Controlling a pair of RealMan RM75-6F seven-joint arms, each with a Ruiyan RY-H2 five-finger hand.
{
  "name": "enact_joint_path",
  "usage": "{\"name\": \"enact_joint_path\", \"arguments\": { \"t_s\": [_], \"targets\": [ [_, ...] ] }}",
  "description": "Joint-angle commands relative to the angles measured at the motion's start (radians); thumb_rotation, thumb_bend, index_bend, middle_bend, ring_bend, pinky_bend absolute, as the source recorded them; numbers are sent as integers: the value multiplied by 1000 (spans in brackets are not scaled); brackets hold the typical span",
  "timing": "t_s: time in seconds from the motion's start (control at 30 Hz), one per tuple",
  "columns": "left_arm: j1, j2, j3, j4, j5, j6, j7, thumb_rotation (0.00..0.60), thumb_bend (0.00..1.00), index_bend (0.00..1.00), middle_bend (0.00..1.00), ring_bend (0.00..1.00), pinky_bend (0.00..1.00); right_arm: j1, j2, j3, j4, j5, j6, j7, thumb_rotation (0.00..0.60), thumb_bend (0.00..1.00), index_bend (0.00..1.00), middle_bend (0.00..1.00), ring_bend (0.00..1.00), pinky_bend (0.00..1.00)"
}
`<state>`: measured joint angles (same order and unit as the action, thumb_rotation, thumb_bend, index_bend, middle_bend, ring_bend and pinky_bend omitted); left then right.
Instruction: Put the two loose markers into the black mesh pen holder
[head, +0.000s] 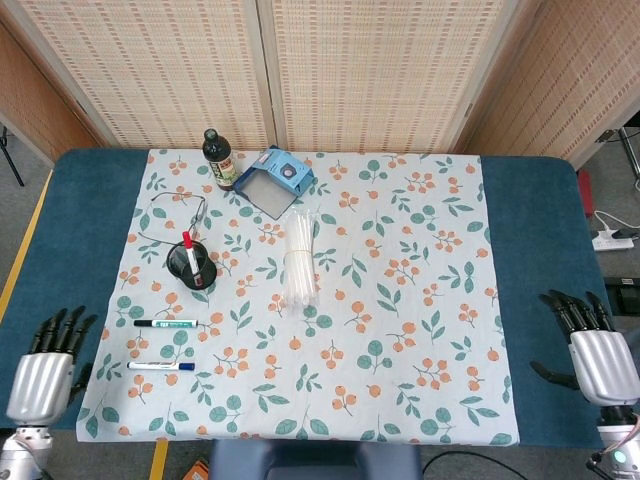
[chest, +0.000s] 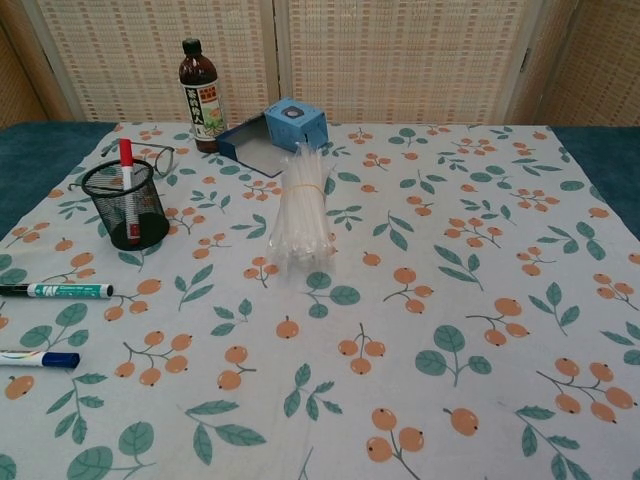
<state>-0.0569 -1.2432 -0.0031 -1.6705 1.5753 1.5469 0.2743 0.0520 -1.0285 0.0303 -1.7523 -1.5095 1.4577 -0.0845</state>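
Head view shows left hand (head: 45, 375) and right hand (head: 598, 355) empty, fingers spread apart.

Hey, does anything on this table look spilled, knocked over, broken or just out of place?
Nothing looks spilled or damaged. The bottle and black mesh pen holder stand upright. The only stray items are the green-labelled marker and the blue-capped marker, lying loose on the cloth near the holder.

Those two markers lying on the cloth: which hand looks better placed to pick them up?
The left hand, probably. It is just beside the blue-capped marker and green-labelled marker, with the pen holder on the same side. The right hand sits at the far edge.
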Motion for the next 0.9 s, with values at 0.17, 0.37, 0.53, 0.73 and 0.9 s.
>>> {"name": "enact_joint_path", "arguments": {
  "t_s": [0.17,0.37,0.53,0.73,0.9],
  "targets": [
    [-41,-154,53,-97,77,-107,195,600,338,160,129,10,141,2,1,0,1,-1,-2,6,600,0,159,106,136,1],
    [-65,-269,25,-58,-4,-177,256,600,339,237,186,45,165,-1,7,1,5,0,3,25,600,0,159,106,137,1],
    [-76,-332,8,19,-56,-203,286,600,339,297,247,84,182,-1,11,3,9,6,-1,41,600,0,159,106,138,1],
    [-85,-362,-11,84,-94,-208,281,600,339,365,303,119,203,1,12,5,14,12,-5,49,600,0,159,106,138,1],
    [-95,-386,-23,145,-99,-198,291,600,339,374,317,124,208,1,12,4,13,12,-7,49,600,0,159,106,138,1]
  ]
}}
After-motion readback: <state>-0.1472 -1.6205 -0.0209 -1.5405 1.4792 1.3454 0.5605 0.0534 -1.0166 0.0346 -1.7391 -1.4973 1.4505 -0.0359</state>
